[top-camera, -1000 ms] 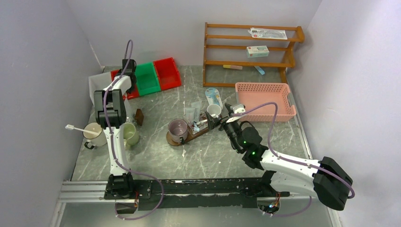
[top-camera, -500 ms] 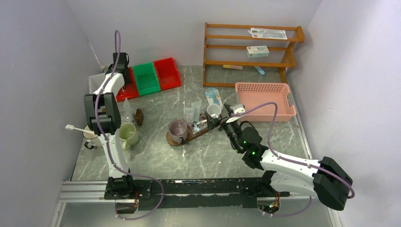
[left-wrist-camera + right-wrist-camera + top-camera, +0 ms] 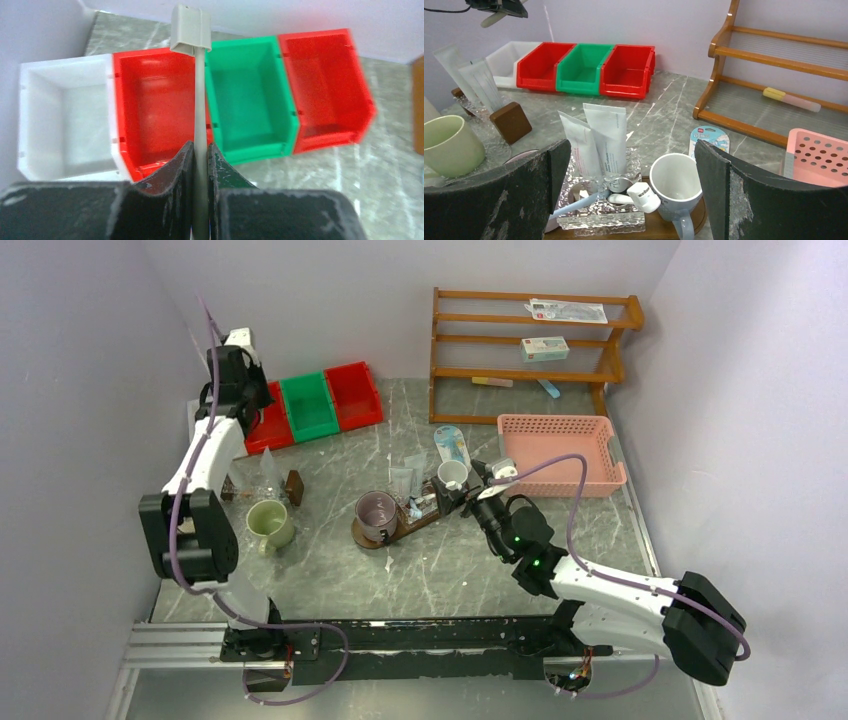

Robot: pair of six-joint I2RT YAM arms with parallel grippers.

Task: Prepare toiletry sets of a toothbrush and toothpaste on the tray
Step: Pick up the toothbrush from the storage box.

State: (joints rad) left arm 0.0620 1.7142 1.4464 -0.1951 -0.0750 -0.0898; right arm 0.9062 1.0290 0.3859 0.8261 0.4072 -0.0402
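Note:
The dark brown tray (image 3: 400,527) lies mid-table. It carries a pink mug (image 3: 377,512), a clear glass holder (image 3: 418,502) with white toothpaste tubes (image 3: 606,135), and a white mug (image 3: 452,474). A toothbrush with a white head (image 3: 641,195) lies in the holder beside the white mug (image 3: 676,187). My right gripper (image 3: 468,483) is open and empty just right of the white mug; in its wrist view its fingers (image 3: 631,147) frame mug and holder. My left gripper (image 3: 235,355) is raised at the back left, shut on a slim pale toothbrush (image 3: 200,100) above the bins.
White (image 3: 60,125), red (image 3: 155,105), green (image 3: 250,100) and red (image 3: 325,85) bins line the back left. A green mug (image 3: 268,523), a brown block (image 3: 294,486) and a second glass holder (image 3: 265,472) stand at the left. A pink basket (image 3: 560,450) and a wooden shelf (image 3: 530,345) stand at the back right.
My left gripper has risen and moved back-left with the toothbrush. Its elbow has swung left and now covers the white mug at the left edge. The right arm has not moved.

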